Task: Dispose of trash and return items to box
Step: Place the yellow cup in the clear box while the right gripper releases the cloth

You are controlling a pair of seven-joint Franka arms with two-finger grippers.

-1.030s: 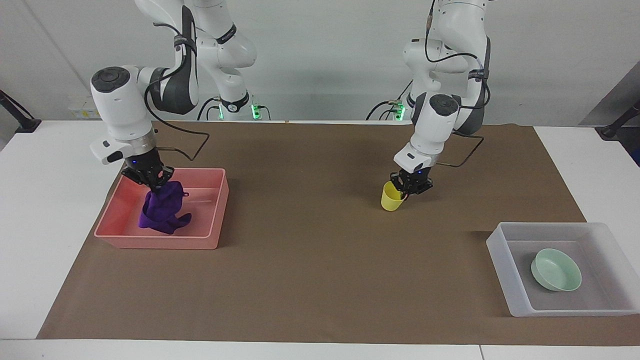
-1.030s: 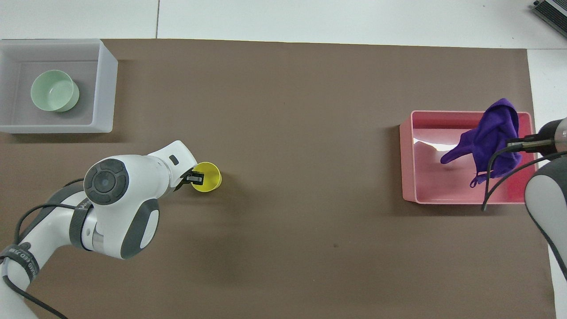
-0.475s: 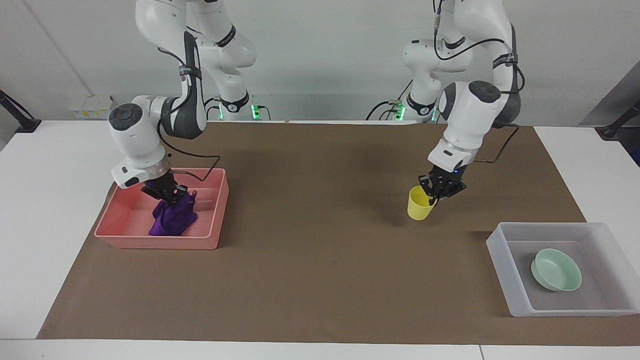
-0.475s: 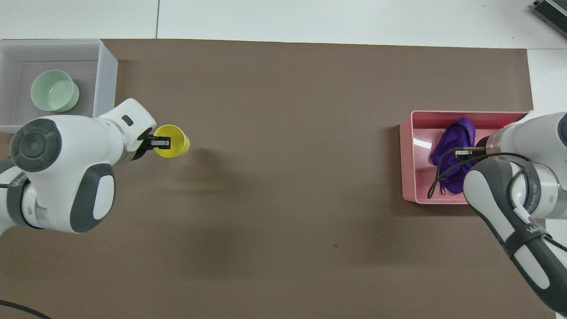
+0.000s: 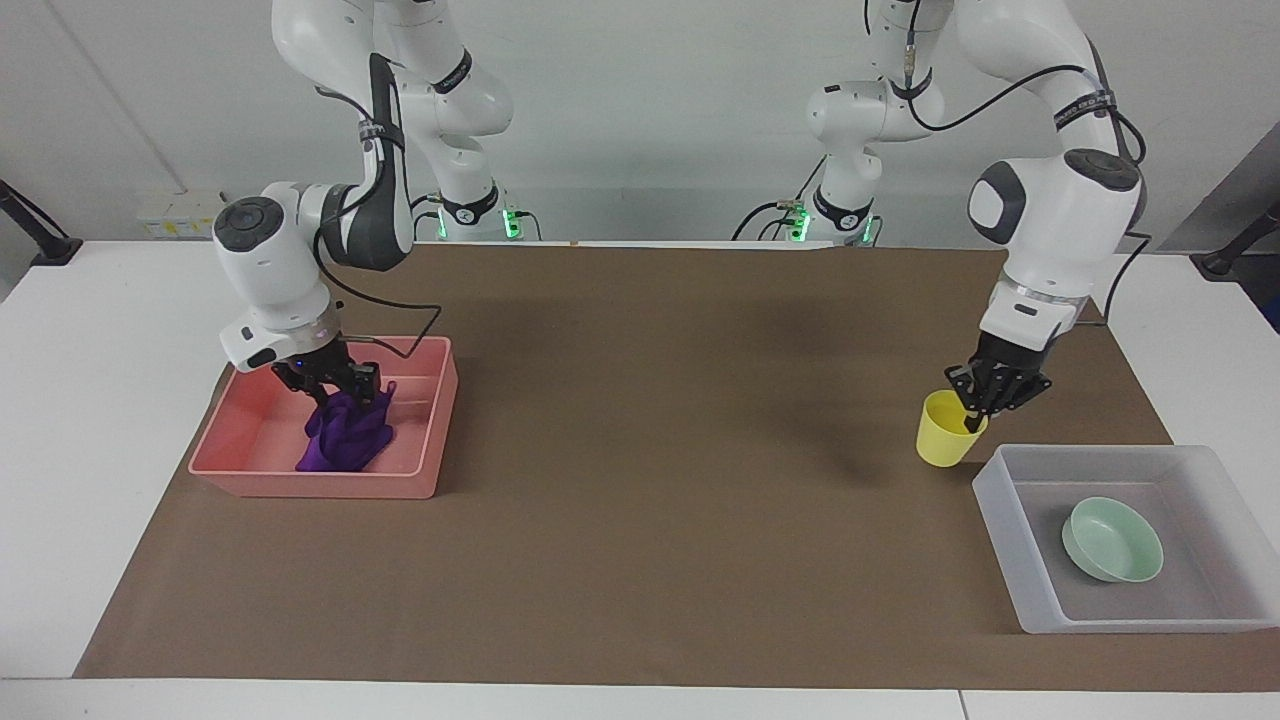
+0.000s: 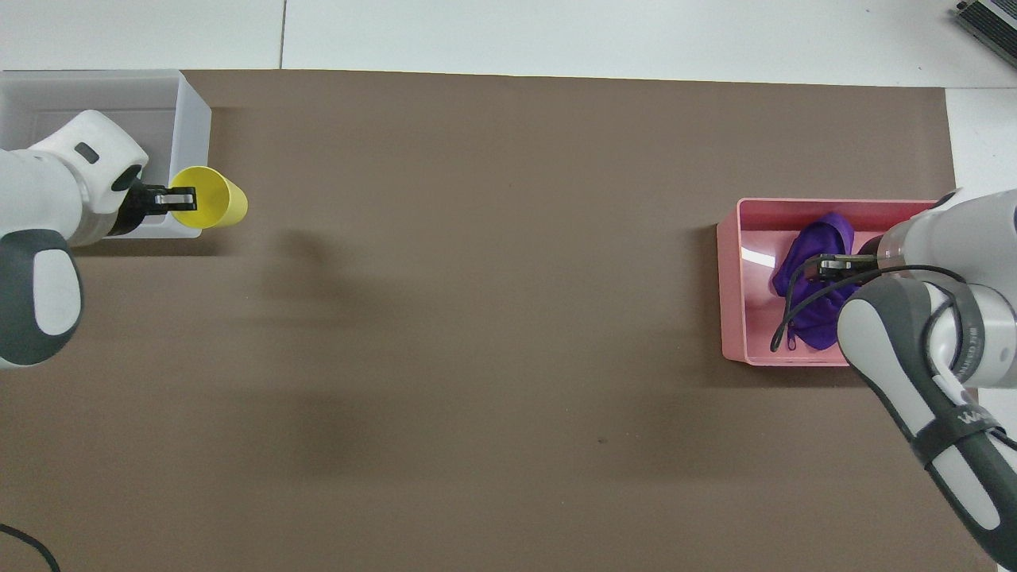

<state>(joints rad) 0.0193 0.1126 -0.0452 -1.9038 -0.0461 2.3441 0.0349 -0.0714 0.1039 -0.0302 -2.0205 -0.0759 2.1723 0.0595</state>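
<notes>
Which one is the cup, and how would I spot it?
Find the whitish box at the left arm's end of the table. Just beside its wall, held up by the left gripper, is the cup. It is bright yellow and tall; the bowl in the box is pale green and shallow.

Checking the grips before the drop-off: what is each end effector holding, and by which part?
The left end effector holds the yellow cup by its rim. The right end effector is at the top of the purple cloth in the pink bin; its hold cannot be told.

brown mat (image 5: 640, 480) bare between pink bin (image 5: 420, 480), box (image 5: 1000, 520)
</notes>
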